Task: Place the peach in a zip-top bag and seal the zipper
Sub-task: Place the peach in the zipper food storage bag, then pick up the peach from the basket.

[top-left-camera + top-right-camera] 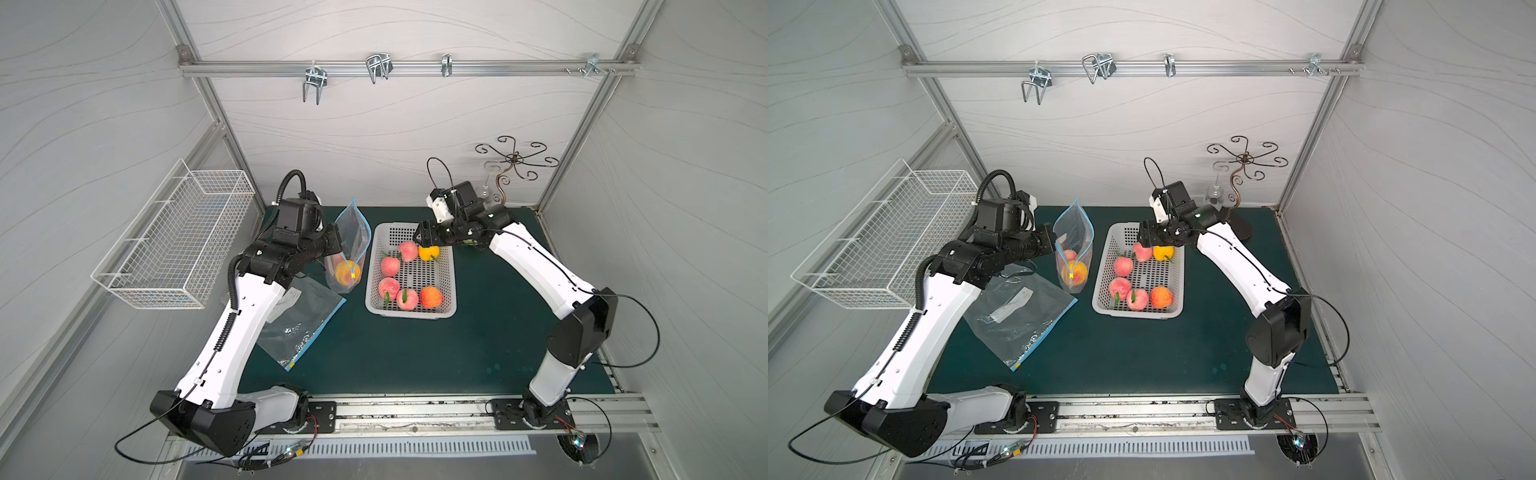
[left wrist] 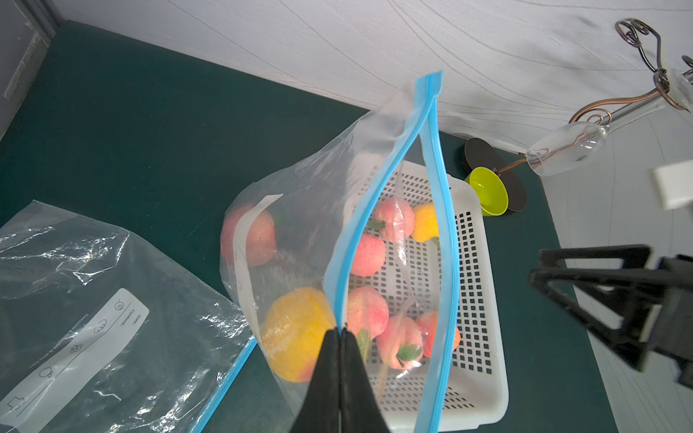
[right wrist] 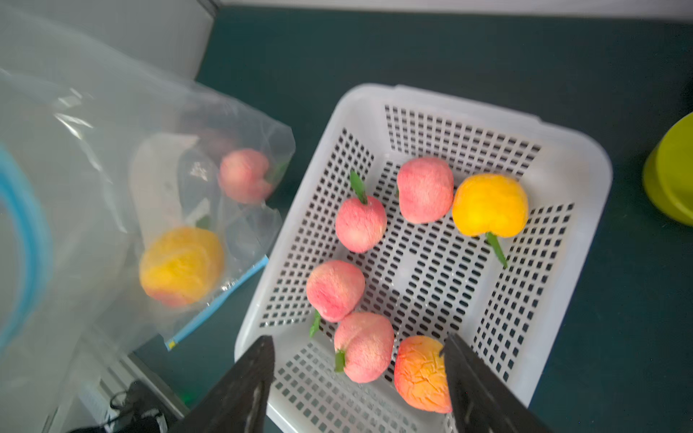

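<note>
A clear zip-top bag [image 1: 353, 232] [image 1: 1075, 232] [image 2: 300, 210] with a blue zipper stands upright on the green mat, its mouth open. My left gripper [image 2: 342, 331] [image 1: 336, 243] is shut on the near rim of the bag. Inside lie a yellow-orange peach [image 2: 296, 333] [image 1: 1076, 272] and a pink peach [image 2: 258, 236]. To its right, a white perforated basket [image 1: 409, 313] [image 3: 468, 101] holds several more peaches [image 3: 360, 225]. My right gripper [image 3: 358, 339] [image 1: 417, 239] hangs open over the basket's far end, nothing between its fingers.
A second zip-top bag [image 1: 299, 324] lies flat under the left arm. A white wire basket [image 1: 178, 245] hangs on the left wall. A green cup [image 2: 487, 195] and a scrolled metal stand [image 1: 515, 160] holding a glass sit at the back right.
</note>
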You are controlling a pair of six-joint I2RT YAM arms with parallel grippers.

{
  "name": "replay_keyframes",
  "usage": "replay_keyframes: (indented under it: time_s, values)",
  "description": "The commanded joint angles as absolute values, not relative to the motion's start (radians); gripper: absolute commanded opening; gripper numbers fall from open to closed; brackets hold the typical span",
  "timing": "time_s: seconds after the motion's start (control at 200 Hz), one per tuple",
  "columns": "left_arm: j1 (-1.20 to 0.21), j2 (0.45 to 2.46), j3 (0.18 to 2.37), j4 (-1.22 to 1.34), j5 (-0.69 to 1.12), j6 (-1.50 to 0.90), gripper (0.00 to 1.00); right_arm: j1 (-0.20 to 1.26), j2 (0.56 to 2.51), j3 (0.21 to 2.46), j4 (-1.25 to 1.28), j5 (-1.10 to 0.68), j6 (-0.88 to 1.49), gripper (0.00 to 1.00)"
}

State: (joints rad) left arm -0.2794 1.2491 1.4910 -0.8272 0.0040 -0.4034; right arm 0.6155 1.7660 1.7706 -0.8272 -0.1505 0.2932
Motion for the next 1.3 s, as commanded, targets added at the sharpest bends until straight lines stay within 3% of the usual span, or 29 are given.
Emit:
replay_keyframes:
  time_s: [0.0,0.24,1.01,1.296]
  values:
    - [-0.275,1.251,1.533,-0.773,0.025,-0.395,0.0,0.628,1.785,1.704,-0.893,-0.282,0.201,0.71]
    - [-0.275,1.248,1.532,-0.778,0.023,-0.395,0.0,0.683,1.824,1.594,-0.915,-0.355,0.076,0.72]
    - [-0.275,1.248,1.528,-0.781,0.025,-0.39,0.0,0.801,2.036,1.616,-0.826,-0.003,0.085,0.76]
    - [-0.275,1.244,1.524,-0.781,0.023,-0.387,0.0,0.815,2.061,1.625,-0.836,0.037,0.071,0.7]
